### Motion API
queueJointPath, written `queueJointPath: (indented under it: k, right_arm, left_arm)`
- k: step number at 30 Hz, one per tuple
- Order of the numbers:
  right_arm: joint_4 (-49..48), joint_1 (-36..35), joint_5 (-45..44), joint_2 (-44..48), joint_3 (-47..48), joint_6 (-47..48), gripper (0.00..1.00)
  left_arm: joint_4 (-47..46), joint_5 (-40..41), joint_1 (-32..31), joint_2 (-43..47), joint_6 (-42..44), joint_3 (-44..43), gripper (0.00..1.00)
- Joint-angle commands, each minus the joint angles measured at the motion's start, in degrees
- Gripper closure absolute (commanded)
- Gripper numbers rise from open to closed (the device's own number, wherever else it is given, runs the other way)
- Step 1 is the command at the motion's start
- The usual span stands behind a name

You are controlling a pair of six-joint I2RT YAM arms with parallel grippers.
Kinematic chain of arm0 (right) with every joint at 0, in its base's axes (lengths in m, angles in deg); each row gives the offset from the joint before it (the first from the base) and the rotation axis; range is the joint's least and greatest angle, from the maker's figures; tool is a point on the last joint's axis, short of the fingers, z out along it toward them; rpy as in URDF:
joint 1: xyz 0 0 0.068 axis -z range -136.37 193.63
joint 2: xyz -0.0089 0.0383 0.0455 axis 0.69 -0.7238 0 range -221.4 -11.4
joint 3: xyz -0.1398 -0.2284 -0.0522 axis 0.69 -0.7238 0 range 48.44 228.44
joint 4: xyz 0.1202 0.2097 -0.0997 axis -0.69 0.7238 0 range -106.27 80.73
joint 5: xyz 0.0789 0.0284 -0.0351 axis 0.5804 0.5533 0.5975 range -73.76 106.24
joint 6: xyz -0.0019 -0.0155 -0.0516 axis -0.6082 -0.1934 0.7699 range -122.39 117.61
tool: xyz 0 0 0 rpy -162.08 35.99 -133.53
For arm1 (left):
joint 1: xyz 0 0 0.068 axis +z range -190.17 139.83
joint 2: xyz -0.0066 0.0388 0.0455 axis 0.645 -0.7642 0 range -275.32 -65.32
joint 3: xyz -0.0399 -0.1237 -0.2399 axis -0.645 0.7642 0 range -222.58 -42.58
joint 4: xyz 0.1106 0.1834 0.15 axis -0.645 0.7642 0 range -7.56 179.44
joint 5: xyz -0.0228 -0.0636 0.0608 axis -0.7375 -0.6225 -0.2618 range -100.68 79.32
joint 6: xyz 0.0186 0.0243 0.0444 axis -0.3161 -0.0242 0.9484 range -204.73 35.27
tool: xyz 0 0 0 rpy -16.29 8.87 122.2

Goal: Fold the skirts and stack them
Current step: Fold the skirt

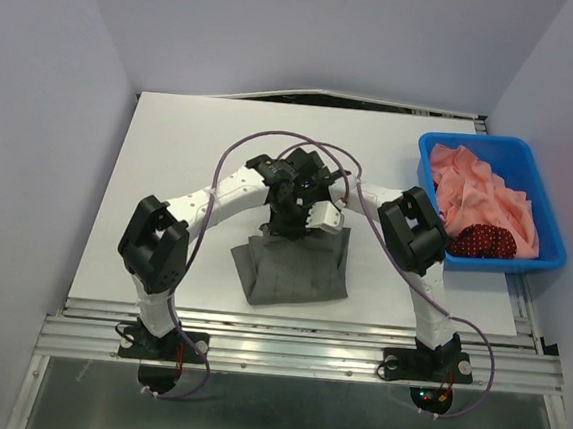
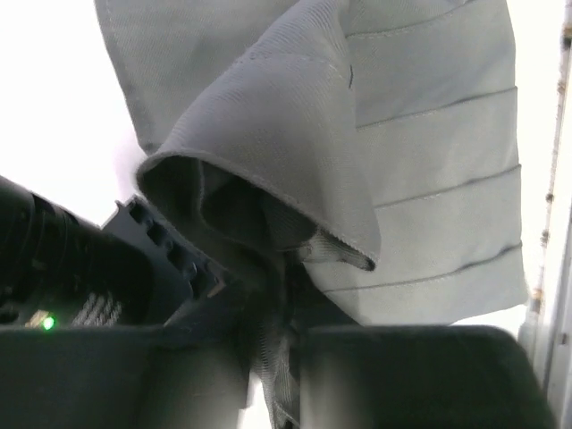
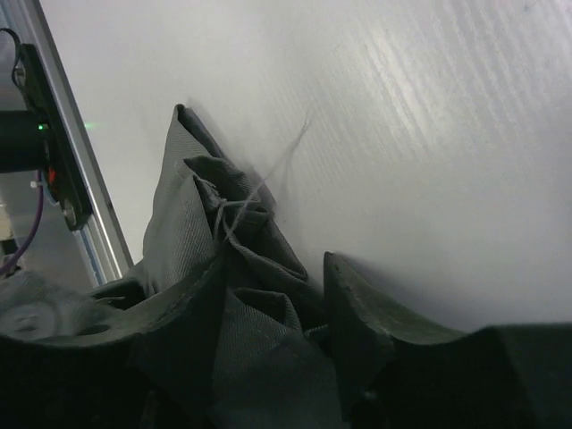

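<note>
**Both hands partly open on the grey skirt at mid-worktop**

Pale lilac walls (image 1: 55, 104) enclose a white worktop (image 1: 190, 166) with a metal rail (image 1: 295, 351) along its near edge. At centre, the left hand (image 2: 268, 331) and right hand (image 3: 268, 313) meet over the far edge of the grey skirt (image 1: 292, 265), which lies folded on the worktop. To the right, a blue bin (image 1: 427, 152) holds pink cloth (image 1: 484, 197) and the dotted red skirt (image 1: 483, 242). Only the wrist views show the detail: each hand has bunched grey cloth between its partly open fingers, with loose threads visible on the right.
</note>
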Motion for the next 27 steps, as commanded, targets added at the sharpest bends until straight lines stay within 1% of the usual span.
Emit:
queueJointPath:
  k: [1, 2, 3, 4, 5, 6, 7, 8, 10, 11, 12, 14, 15, 16, 17, 18, 20, 21, 22, 23, 24, 25, 26, 27]
  right_arm:
    - [2.0, -0.1, -13.4, -1.1, 3.3, 1.1, 0.39]
    - [1.9, 0.4, -14.4, -1.1, 4.3, 0.9, 0.37]
    - [2.0, 1.1, -15.6, -1.2, 5.5, 0.9, 0.31]
    - [2.2, 2.7, -16.6, -1.3, 6.9, 1.1, 0.28]
    - [2.2, 3.7, -18.8, -1.3, 9.7, 1.6, 0.26]
    - [2.2, 4.9, -20.0, -1.3, 11.2, 1.6, 0.18]
    - [2.2, 7.3, -20.6, -1.4, 12.5, 1.5, 0.16]
    - [2.5, 8.6, -20.8, -1.5, 15.5, 1.0, 0.11]
    - [3.6, 10.8, -20.3, -1.4, 18.6, 0.7, 0.10]
    - [5.4, 11.7, -20.0, -1.2, 20.2, 0.7, 0.10]
    - [6.5, 13.1, -19.7, 0.0, 22.4, 1.1, 0.10]
    - [9.0, 13.8, -20.1, 2.8, 22.5, 2.7, 0.11]
    - [9.3, 13.8, -20.7, 6.9, 21.5, 3.2, 0.13]
    - [9.5, 13.8, -20.8, 9.4, 18.2, 3.5, 0.14]
    - [10.2, 13.8, -20.3, 11.9, 16.1, 4.1, 0.14]
    - [11.5, 13.8, -20.3, 16.4, 12.1, 4.3, 0.15]
    - [12.5, 13.8, -22.0, 20.8, 7.7, 4.3, 0.16]
    - [12.6, 13.8, -23.1, 22.9, 5.1, 4.5, 0.16]
    - [12.8, 14.3, -25.8, 27.2, 0.4, 4.2, 0.16]
    - [12.9, 14.3, -25.8, 29.2, -1.5, 4.1, 0.16]
    - [13.0, 15.3, -28.1, 31.0, -3.2, 3.8, 0.13]
    - [13.7, 17.0, -28.8, 33.8, -4.6, 3.4, 0.11]
    - [14.0, 18.1, -29.9, 35.1, -6.6, 2.2, 0.07]
    - [14.1, 19.3, -30.0, 36.1, -7.4, 1.8, 0.03]
  left_arm:
    - [-4.8, 5.5, 2.0, -1.9, -4.8, 0.1, 0.55]
    - [-4.5, 5.7, 2.2, -1.8, -5.1, -0.3, 0.54]
    - [-4.6, 6.2, 2.6, -1.5, -5.4, -0.7, 0.50]
    - [-4.9, 7.4, 3.0, -0.1, -6.8, -0.9, 0.47]
    - [-5.3, 7.8, 3.4, 0.8, -7.9, -1.0, 0.42]
    - [-5.6, 8.1, 4.6, 1.6, -8.7, -1.9, 0.39]
    - [-5.6, 9.1, 5.2, 3.3, -9.8, -2.5, 0.34]
    - [-6.0, 9.7, 5.9, 4.4, -12.3, -3.4, 0.34]
    - [-6.3, 9.9, 7.1, 6.7, -14.6, -4.0, 0.33]
    - [-6.5, 10.0, 7.7, 9.3, -15.9, -4.0, 0.32]
    - [-8.5, 10.2, 7.7, 10.8, -20.0, -2.6, 0.32]
    - [-10.7, 9.9, 7.7, 15.4, -25.4, -0.2, 0.33]
    - [-13.9, 9.8, 7.7, 16.8, -33.0, 3.4, 0.36]
    - [-15.5, 9.8, 7.7, 18.2, -36.8, 5.4, 0.40]
    - [-19.2, 9.8, 7.6, 20.7, -41.1, 7.9, 0.46]
    - [-21.1, 11.1, 7.3, 22.7, -49.9, 12.4, 0.48]
    - [-25.4, 12.9, 4.3, 23.9, -56.2, 16.2, 0.49]
    - [-26.1, 14.2, 2.4, 24.1, -59.2, 17.7, 0.47]
    - [-26.5, 17.9, 0.5, 23.4, -64.0, 19.1, 0.42]
    - [-26.6, 19.0, -1.4, 22.3, -66.6, 19.5, 0.38]
    - [-25.5, 19.3, -3.9, 21.1, -69.4, 19.3, 0.33]
    - [-24.7, 19.8, -4.7, 18.1, -74.8, 19.1, 0.27]
    - [-25.4, 19.9, -5.3, 17.4, -76.2, 19.2, 0.27]
    - [-26.3, 20.7, -5.5, 17.0, -77.5, 19.7, 0.20]
